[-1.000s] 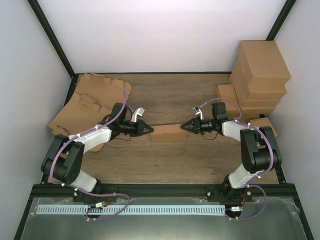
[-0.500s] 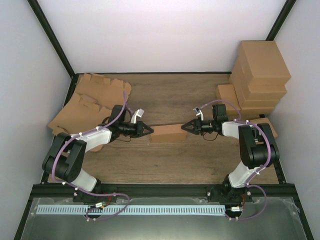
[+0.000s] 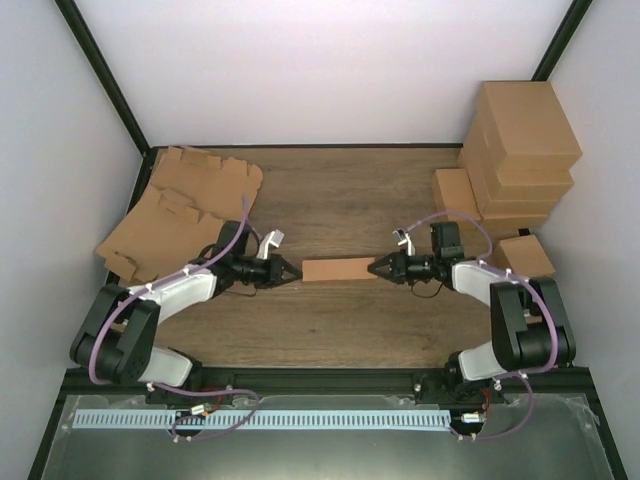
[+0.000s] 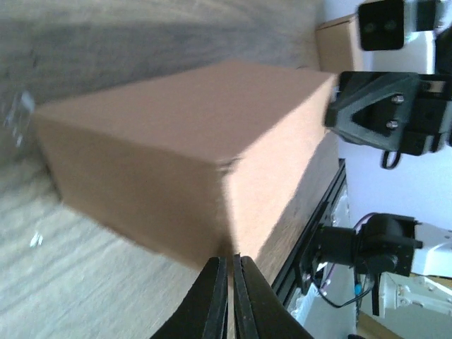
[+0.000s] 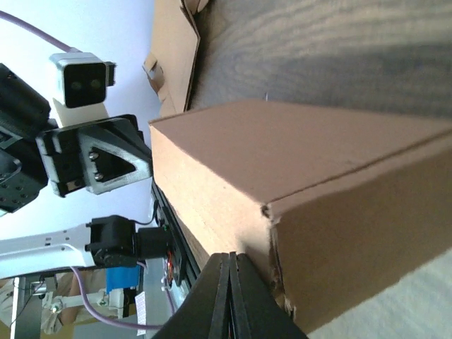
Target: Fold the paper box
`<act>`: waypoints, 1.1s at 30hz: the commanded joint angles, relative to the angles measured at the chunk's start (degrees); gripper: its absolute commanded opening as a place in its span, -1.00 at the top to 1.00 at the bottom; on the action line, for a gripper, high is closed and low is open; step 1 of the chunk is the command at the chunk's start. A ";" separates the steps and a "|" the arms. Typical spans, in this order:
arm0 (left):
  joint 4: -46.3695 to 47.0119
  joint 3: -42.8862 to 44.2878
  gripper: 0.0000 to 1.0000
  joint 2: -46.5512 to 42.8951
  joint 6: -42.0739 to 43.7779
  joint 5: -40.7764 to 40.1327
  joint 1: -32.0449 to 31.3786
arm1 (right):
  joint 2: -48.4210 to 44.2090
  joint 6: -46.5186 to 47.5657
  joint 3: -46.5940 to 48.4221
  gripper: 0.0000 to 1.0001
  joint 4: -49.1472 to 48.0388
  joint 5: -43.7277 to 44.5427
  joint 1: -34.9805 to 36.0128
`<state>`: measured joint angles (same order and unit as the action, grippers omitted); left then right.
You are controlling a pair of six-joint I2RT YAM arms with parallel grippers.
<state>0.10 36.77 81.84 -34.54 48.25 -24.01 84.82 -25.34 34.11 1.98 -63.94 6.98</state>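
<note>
The paper box [image 3: 338, 270] is a closed small brown rectangular box lying on the wooden table between my two arms. My left gripper [image 3: 293, 271] is shut, its tips at the box's left end. My right gripper [image 3: 377, 267] is shut, its tips at the box's right end. In the left wrist view the shut gripper [image 4: 231, 263] meets a lower corner of the box [image 4: 176, 148]. In the right wrist view the shut gripper [image 5: 229, 258] touches the box [image 5: 296, 176] near a corner seam. Nothing is held between either pair of jaws.
Several flat die-cut cardboard blanks [image 3: 185, 205] lie at the back left. A stack of folded brown boxes [image 3: 520, 150] stands at the back right, with another box [image 3: 527, 255] beside my right arm. The black frame rail [image 3: 320, 378] runs along the near edge.
Both grippers have moved slightly toward the near edge and lower, staying shut at the box's ends. The box has shifted with them and now looks narrower from above.
</note>
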 commanded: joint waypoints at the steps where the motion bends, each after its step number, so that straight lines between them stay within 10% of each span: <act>1: 0.67 -6.69 0.88 -1.59 -3.15 -2.20 -1.16 | -4.42 -0.65 -5.37 0.99 4.15 6.33 -0.30; 14: -13.84 -5.62 0.75 -12.96 0.07 -10.43 -2.51 | -17.61 -0.71 -2.77 0.62 18.85 20.70 -0.31; 23: -13.36 -0.19 -0.80 -13.71 7.25 -14.62 -5.80 | -23.71 -4.22 -3.87 -0.38 22.11 24.21 0.61; 33: -26.25 22.77 -1.00 4.36 23.99 -44.76 -28.53 | -23.84 -7.17 -5.66 -0.54 19.77 25.94 0.75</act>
<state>-18.79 52.40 79.77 -20.64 17.87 -46.35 61.32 -31.05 28.23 22.61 -38.72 7.55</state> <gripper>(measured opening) 0.997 0.769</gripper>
